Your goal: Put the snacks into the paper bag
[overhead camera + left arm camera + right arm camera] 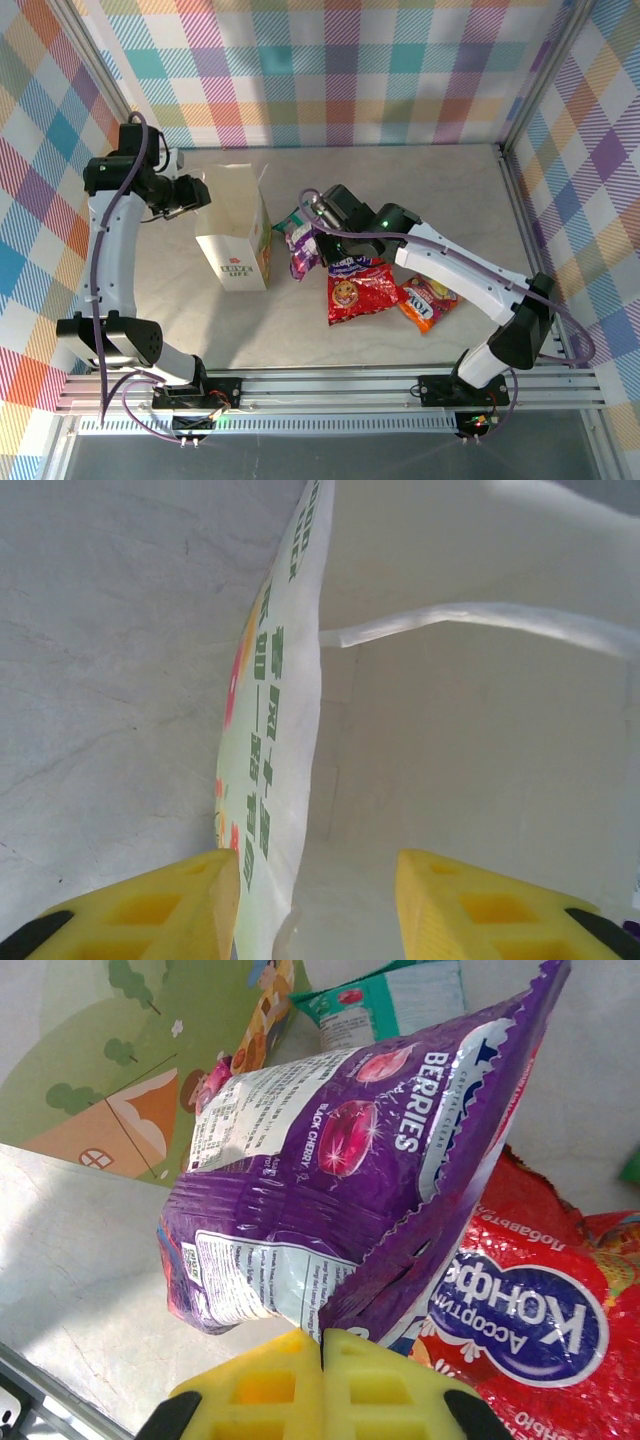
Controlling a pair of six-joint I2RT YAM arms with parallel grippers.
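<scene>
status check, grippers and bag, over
Left gripper open, astride paper bag wall. Right gripper shut on purple packet beside bag. Nothing between packet and bag mouth.

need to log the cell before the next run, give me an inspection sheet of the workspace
surface: pale marbled tabletop, no spills seen
job's things: paper bag upright, top open; purple packet in the right hand; red packet, orange packet and teal-white packet lie right of the bag
clutter: nothing seen
hands: left hand open, fingers astride the bag's wall; right hand shut on the purple packet's edge
cables: purple cables run along both arms
surroundings: plaid walls, metal rail at the near edge
</scene>
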